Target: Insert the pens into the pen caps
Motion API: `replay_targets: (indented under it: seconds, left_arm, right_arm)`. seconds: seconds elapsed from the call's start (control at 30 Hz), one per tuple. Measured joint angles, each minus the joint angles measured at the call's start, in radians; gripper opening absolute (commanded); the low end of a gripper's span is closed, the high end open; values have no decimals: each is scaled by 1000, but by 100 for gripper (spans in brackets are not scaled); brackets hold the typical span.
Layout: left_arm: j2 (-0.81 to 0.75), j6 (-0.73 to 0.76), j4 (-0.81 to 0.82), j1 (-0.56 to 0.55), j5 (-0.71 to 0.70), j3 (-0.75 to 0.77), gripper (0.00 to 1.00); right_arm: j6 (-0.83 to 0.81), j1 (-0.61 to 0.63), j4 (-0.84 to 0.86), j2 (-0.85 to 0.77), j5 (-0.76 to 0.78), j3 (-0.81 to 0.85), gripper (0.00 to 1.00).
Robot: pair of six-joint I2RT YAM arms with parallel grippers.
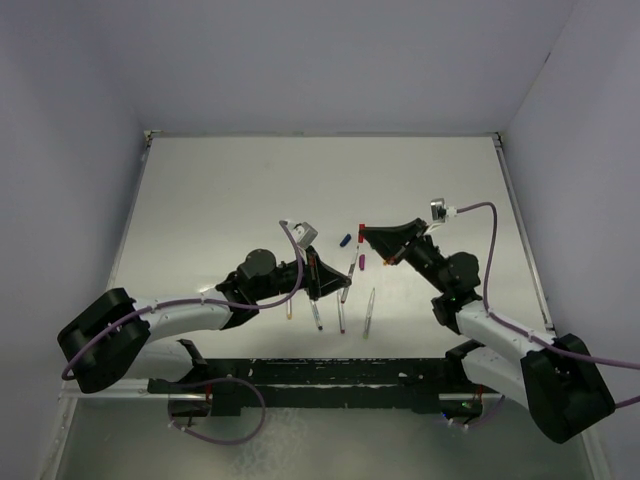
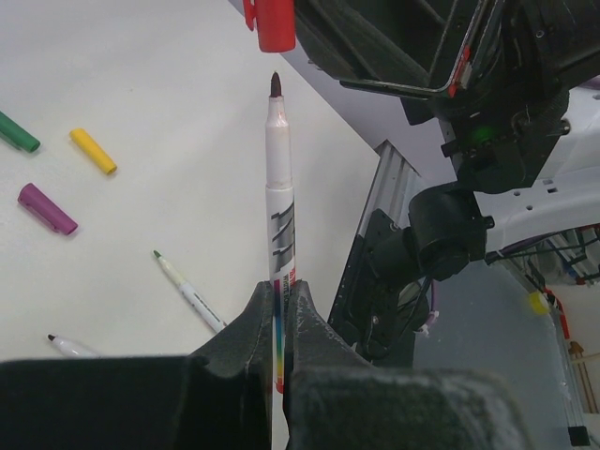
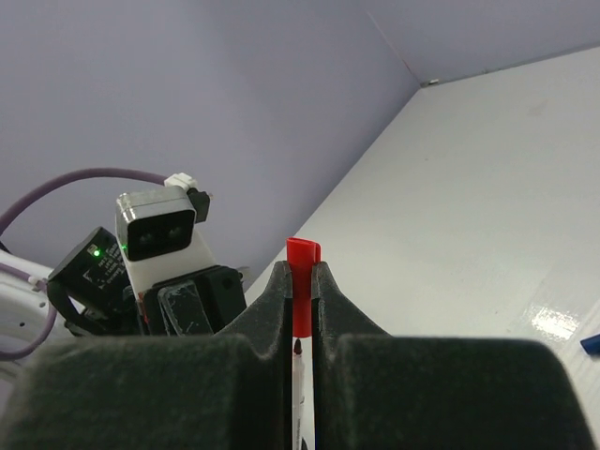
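Pen [image 2: 279, 234], white-barrelled with dark tip, points at red cap [image 2: 275, 23].

the top view looks down from above and behind the near edge over the table [image 1: 250, 190]. the wrist views, close along the left gripper [image 2: 278, 309] and right gripper [image 3: 301, 300], face each other, sharing the red cap [image 2: 274, 23] and pen [image 2: 279, 187].

The pen [image 2: 279, 216] tip sits just short of the cap [image 2: 274, 26], apart.
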Motion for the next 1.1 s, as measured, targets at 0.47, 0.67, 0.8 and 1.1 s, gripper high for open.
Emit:
replay_targets:
  seconds: [0.47,0.67,0.8,1.1]
  left_arm:
    - [0,2,6,0,-8,0,0]
    - [0,2,6,0,-8,0,0]
    - [0,2,6,0,-6,0,0]
    - [0,3,13,0,0,0,0]
  right_arm:
    - [40,0,81,8,-2,-17,0]
    - [43,0,90,13,-2,-18,0]
    - [43,0,96,26,-2,-18,0]
    - [43,0,102,40,-2,-24,0]
